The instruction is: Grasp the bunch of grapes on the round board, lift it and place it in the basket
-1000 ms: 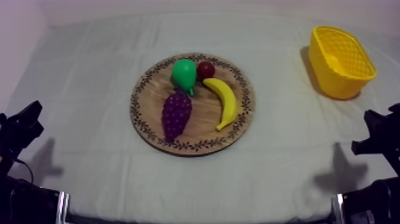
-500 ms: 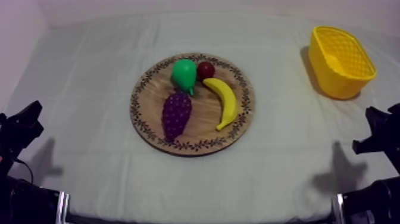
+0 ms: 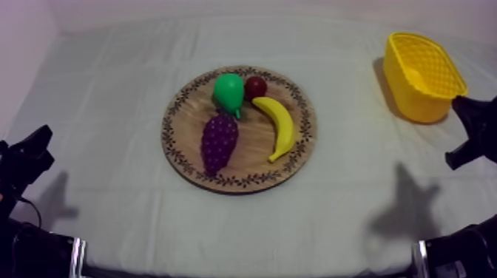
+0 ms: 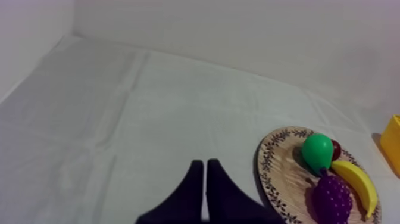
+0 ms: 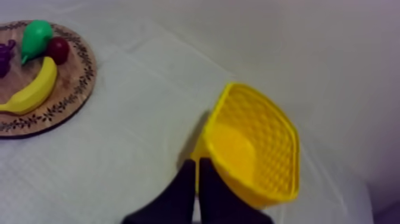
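The purple bunch of grapes (image 3: 219, 140) lies on the round wooden board (image 3: 188, 111) in the middle of the table, beside a green pear (image 3: 228, 91), a small red fruit (image 3: 256, 86) and a banana (image 3: 278, 126). At the far right stands the yellow basket (image 3: 423, 74). My right gripper (image 3: 473, 126) hangs just in front of the basket, well to the right of the board. From its wrist, the right gripper (image 5: 197, 173) is a shut wedge at the basket's (image 5: 256, 152) near wall. My left gripper (image 3: 33, 151) rests low at the left, and the left gripper (image 4: 205, 173) is shut on nothing, left of the board (image 4: 274, 167) with the grapes (image 4: 332, 196).
Grey-white cloth covers the table, with open room all round the board. A pale wall runs along the back. The right arm's shadow (image 3: 403, 211) falls on the cloth in front of the basket.
My right gripper has lifted and moved up toward the basket, and its shadow has slid left on the cloth. The left arm and the fruit have not moved.
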Controlling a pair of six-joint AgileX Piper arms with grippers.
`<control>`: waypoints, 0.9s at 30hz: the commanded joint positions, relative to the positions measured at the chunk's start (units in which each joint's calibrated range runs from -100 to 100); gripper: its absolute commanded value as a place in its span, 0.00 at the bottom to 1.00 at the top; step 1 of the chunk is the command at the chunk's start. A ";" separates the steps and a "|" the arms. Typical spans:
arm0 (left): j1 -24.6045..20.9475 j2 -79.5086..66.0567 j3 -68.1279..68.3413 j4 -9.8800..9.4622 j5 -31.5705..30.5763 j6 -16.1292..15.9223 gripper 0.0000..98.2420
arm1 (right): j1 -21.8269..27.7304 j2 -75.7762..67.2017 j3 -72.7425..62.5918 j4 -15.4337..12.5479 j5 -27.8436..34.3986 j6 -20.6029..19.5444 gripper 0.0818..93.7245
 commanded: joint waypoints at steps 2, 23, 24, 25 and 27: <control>0.00 0.00 -0.02 -0.04 -0.05 -0.01 0.00 | -3.22 7.74 -8.14 0.69 -0.08 1.43 0.01; 0.00 0.00 -0.02 -0.04 -0.05 -0.01 0.00 | -21.52 42.23 -54.16 -2.16 21.29 -2.72 0.00; 0.00 0.00 -0.02 -0.04 -0.05 -0.01 0.00 | -22.03 43.80 -56.25 -2.34 22.89 -3.90 0.00; 0.00 0.00 -0.02 -0.04 -0.05 -0.01 0.00 | -22.63 45.33 -58.25 -2.39 24.49 -5.08 0.00; 0.00 0.00 -0.02 -0.04 -0.05 -0.01 0.00 | -23.78 48.37 -62.06 -2.37 27.79 -7.27 0.00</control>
